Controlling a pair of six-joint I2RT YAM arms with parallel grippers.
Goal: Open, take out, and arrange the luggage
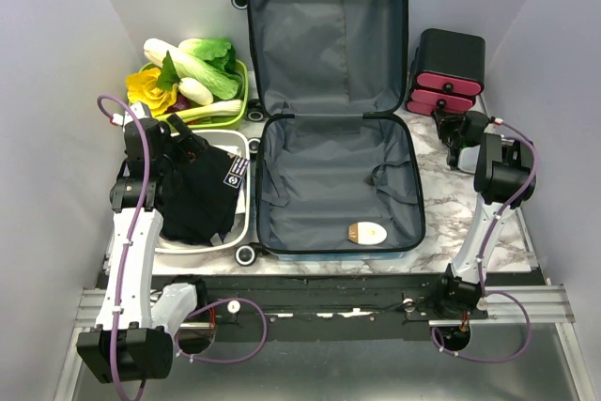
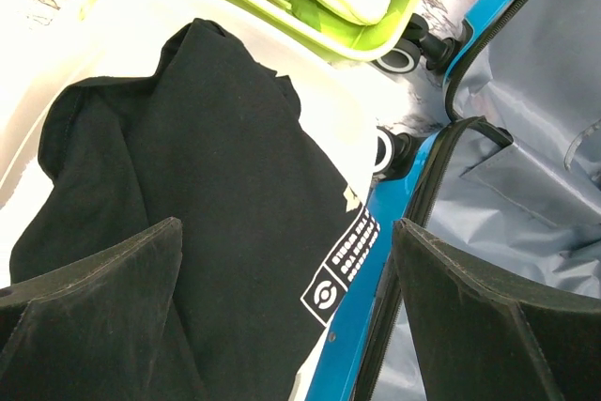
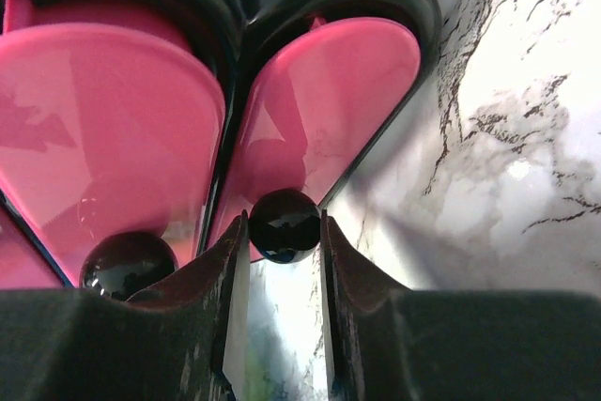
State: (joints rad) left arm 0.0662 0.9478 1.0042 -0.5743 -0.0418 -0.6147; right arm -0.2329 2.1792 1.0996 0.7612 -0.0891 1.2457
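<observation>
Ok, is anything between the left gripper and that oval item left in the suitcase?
Only low edges: the wall of the white bin and the suitcase rim lie between the open left gripper and the oval item. Nothing covers the item. The right gripper, shut on a drawer knob, is off to the side.

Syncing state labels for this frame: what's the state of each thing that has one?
luggage: open, lid back, small oval item inside.
left gripper: open, over the black garment.
right gripper: shut on a drawer knob.
black garment: crumpled in the white bin.
green basket: full of toy vegetables.
black box: pink drawers look pushed in.
</observation>
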